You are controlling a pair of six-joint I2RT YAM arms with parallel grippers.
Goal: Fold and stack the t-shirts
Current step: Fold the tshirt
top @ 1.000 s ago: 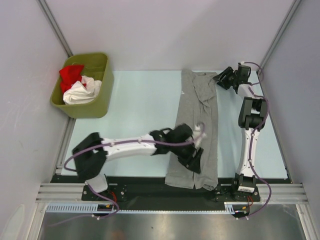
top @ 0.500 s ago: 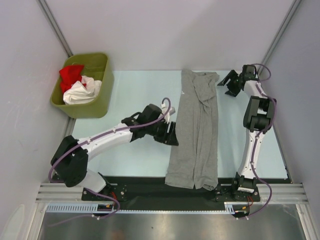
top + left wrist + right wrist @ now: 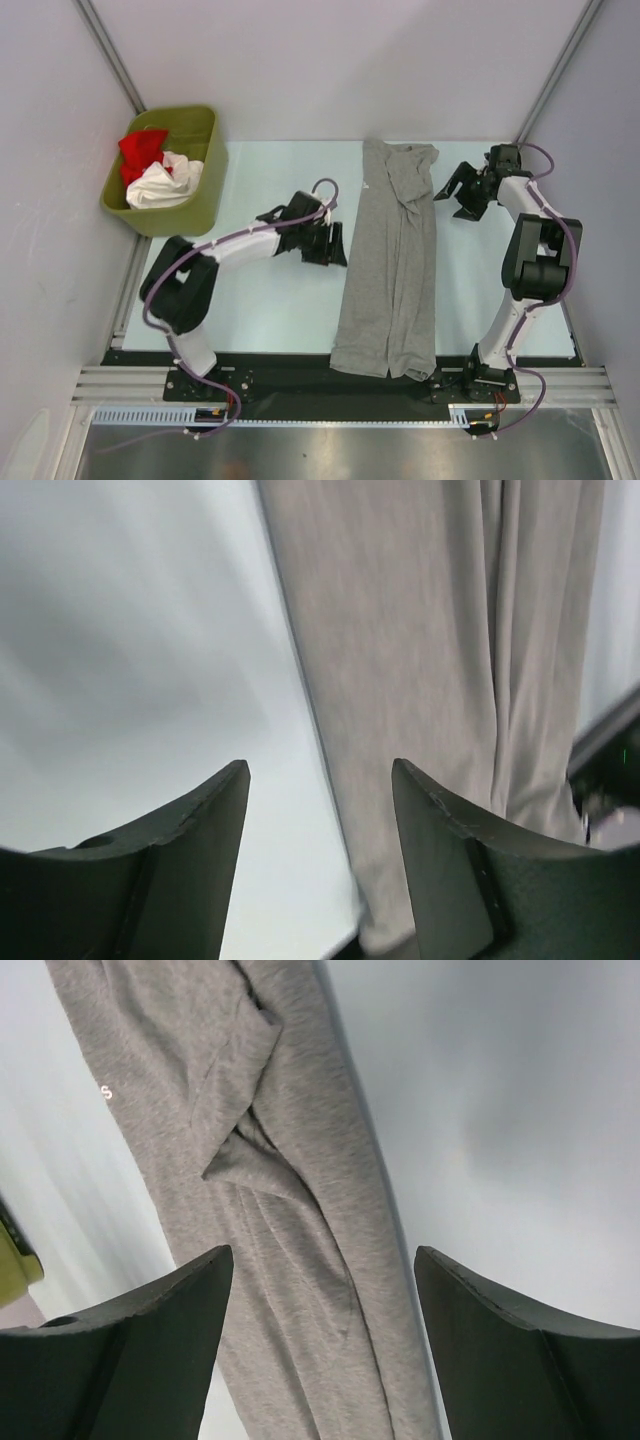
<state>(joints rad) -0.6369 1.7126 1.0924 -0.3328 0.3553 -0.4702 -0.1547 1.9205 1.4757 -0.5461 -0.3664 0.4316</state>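
Grey shirt: the long heather-grey cotton t-shirt (image 3: 390, 270), folded lengthwise into a narrow strip, lies flat mid-table.
Left gripper (image 3: 333, 246): fingers spread and empty, just left of the strip's middle, not touching it.
Right gripper (image 3: 456, 195): fingers spread and empty, beside the strip's far right end, apart from it.
Other shirts: crumpled red t-shirt (image 3: 142, 150) and white t-shirt (image 3: 160, 186) in the olive-green plastic bin (image 3: 207, 180), far left.

Lighting: bright, even and diffuse from overhead; no glare.
Shadows: faint and soft, along the folds of the grey t-shirt (image 3: 390, 270), on the table top beside it and on the back wall.
Left wrist view: streaked motion blur left of the shirt (its weave smeared too).
Right wrist view: sharper, with the shirt's texture legible; the dark fingers (image 3: 130, 1350) below it are soft-edged.
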